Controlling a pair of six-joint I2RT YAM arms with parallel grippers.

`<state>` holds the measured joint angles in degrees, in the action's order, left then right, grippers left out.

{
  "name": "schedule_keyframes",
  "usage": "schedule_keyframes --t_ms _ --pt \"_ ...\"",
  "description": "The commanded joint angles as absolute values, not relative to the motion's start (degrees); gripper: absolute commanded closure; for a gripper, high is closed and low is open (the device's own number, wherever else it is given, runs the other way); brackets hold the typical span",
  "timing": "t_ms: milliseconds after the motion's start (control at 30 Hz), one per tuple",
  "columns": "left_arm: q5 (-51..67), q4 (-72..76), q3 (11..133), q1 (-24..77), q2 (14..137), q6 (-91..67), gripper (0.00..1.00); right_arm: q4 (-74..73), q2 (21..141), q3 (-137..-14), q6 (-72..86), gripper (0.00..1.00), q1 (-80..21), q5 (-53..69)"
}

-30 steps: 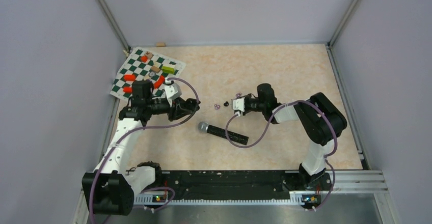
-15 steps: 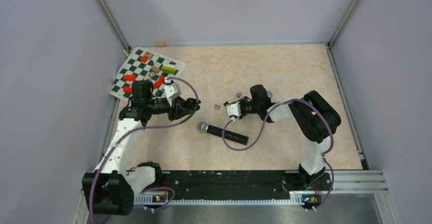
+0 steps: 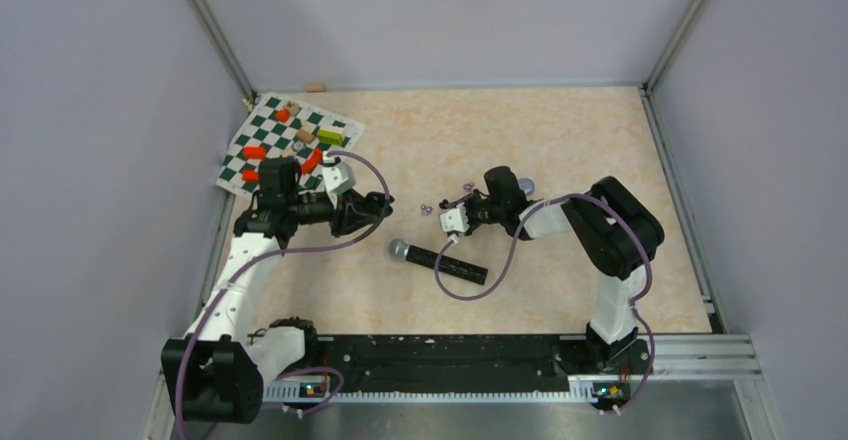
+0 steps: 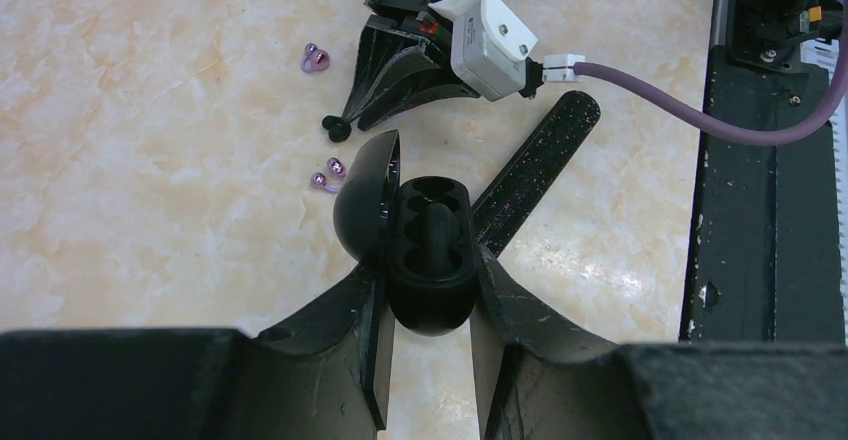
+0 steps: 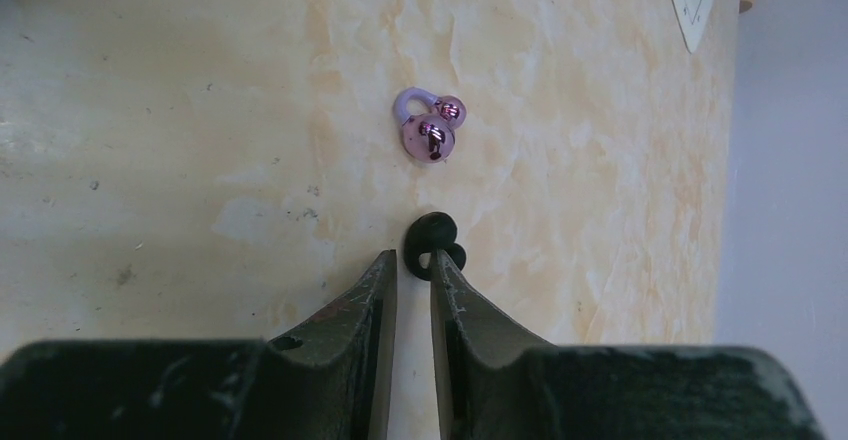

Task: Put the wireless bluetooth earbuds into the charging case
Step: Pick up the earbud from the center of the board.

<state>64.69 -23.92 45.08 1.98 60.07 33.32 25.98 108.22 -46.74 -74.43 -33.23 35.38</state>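
The black bud [image 5: 432, 242] sits at the right gripper [image 5: 412, 258] tips, nearly pressed together (pinching? can't tell); left gripper [image 4: 428, 272] squeezes the case [image 4: 430, 305].

A microphone [image 3: 445, 263] lies mid-desk [image 3: 540, 140]; a checkered mat [image 3: 262, 130] with coloured blocks [image 3: 330, 137] sits far left.

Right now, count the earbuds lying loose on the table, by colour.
Purple earbuds: 2
Black earbud: 1
Total: 3
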Motion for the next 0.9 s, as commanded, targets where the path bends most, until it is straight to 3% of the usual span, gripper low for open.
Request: schedule_keyframes --t_ms 0,300,867 --pt "66.08 -21.97 44.82 1.67 58.49 33.09 1.0 20.98 110.23 -49.1 -75.57 0.81 -33.91 35.42" --pt "66.01 -21.99 44.82 1.67 58.27 32.84 1.0 17.56 110.31 -50.1 -77.66 0.86 -34.19 35.43" --pt "65.42 -21.28 44.65 1.58 57.92 31.99 1.0 11.22 111.33 -52.98 -80.84 0.84 -34.37 35.76"
